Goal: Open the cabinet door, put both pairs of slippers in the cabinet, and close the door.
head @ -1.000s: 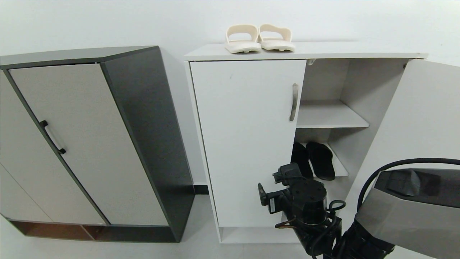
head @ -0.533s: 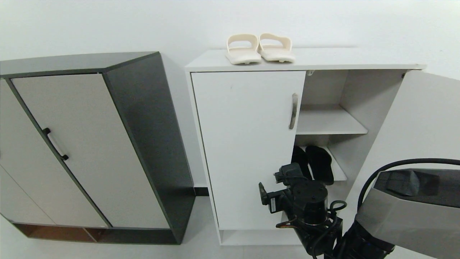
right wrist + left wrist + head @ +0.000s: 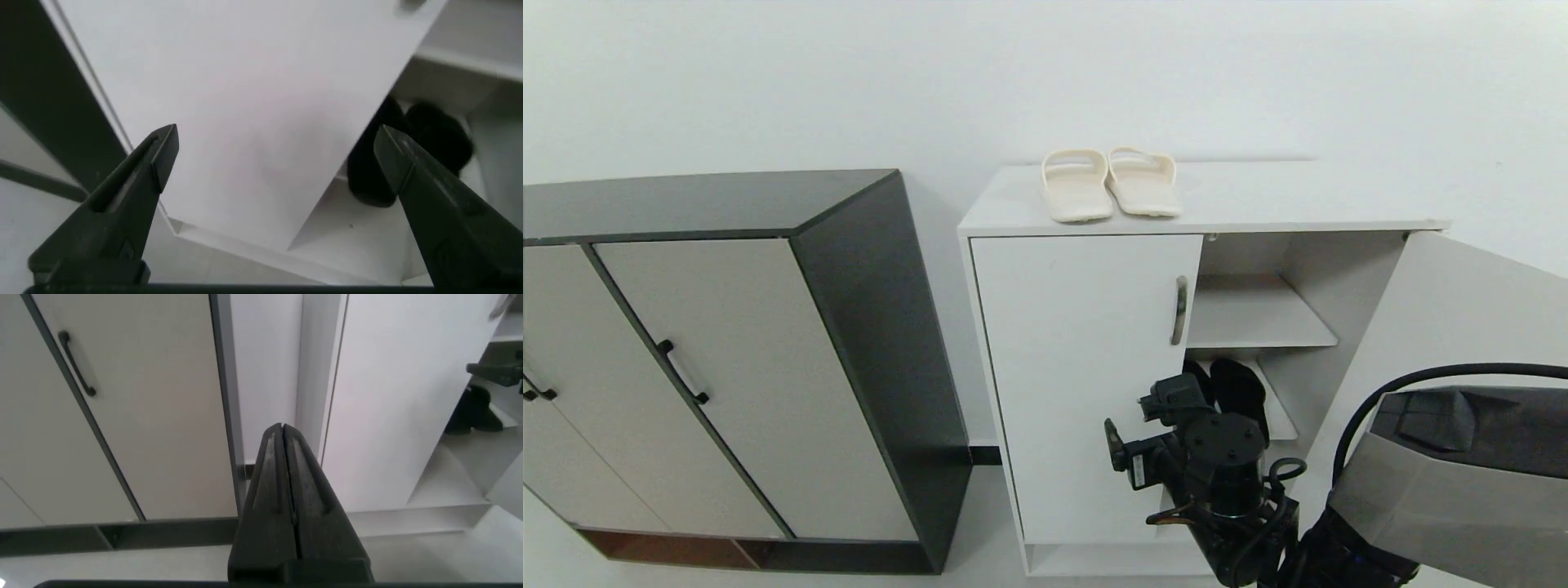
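Risk: the wide-open right claw (image 3: 278,151), low by the black slippers (image 3: 1241,388), may knock the cream slippers (image 3: 1109,183) off the cabinet top (image 3: 1258,196) when reaching up; left claw (image 3: 283,431) is closed

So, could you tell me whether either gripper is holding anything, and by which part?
Nothing is held. The left gripper is shut on nothing; the right gripper is open and empty, in front of the closed cabinet door.

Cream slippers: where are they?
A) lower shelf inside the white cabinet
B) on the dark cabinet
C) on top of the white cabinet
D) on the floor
C: the cream slippers lie side by side on top of the white cabinet.
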Robot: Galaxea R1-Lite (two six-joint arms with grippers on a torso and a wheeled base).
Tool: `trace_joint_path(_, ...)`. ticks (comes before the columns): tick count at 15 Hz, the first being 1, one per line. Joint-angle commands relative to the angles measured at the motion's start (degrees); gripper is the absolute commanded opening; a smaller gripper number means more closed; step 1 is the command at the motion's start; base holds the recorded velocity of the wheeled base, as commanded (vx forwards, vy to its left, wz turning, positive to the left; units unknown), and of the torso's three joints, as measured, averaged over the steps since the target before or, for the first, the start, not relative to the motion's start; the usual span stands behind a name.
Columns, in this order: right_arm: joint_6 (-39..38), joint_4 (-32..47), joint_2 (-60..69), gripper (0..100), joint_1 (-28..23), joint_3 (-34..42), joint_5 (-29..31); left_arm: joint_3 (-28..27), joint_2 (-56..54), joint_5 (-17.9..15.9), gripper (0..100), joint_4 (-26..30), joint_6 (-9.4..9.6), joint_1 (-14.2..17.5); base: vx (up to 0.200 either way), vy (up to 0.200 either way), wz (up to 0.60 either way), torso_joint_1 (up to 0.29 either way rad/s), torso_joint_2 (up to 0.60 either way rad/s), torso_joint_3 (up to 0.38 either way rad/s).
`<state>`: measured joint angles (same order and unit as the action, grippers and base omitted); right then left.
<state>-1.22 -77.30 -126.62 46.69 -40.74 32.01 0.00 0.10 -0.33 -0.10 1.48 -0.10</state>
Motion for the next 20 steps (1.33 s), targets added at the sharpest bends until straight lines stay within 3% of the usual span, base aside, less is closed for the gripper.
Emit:
trace_joint_path(1, 0.0, 0.0, 0.0, 100, 0.0, 0.0, 0.0, 0.0, 0.0, 0.0, 0, 0.0, 0.02, 0.0, 0.000, 0.000, 0.00, 0.159, -0.47, -0.320)
trace_joint_path(15, 0.2, -0.2, 0.9, 100, 0.1, 0.9, -0.1, 0.0, 0.0, 0.0, 0, 0.0, -0.16, 0.0, 0.000, 0.000, 0.00, 0.196, -0.51, -0.313)
trace_joint_path(18, 2.8, -3.6, 0.7, 100, 0.0, 1.6, -0.9, 0.0, 0.0, 0.0, 0, 0.0, -0.07, 0.0, 0.000, 0.000, 0.00, 0.237, -0.54, -0.302)
trace_joint_path(20, 8.8, -7.1, 1.4, 100, 0.7, 2.2, -1.5, 0.0, 0.0, -0.1, 0, 0.0, -0.07, 0.0, 0.000, 0.000, 0.00, 0.085, -0.19, -0.110)
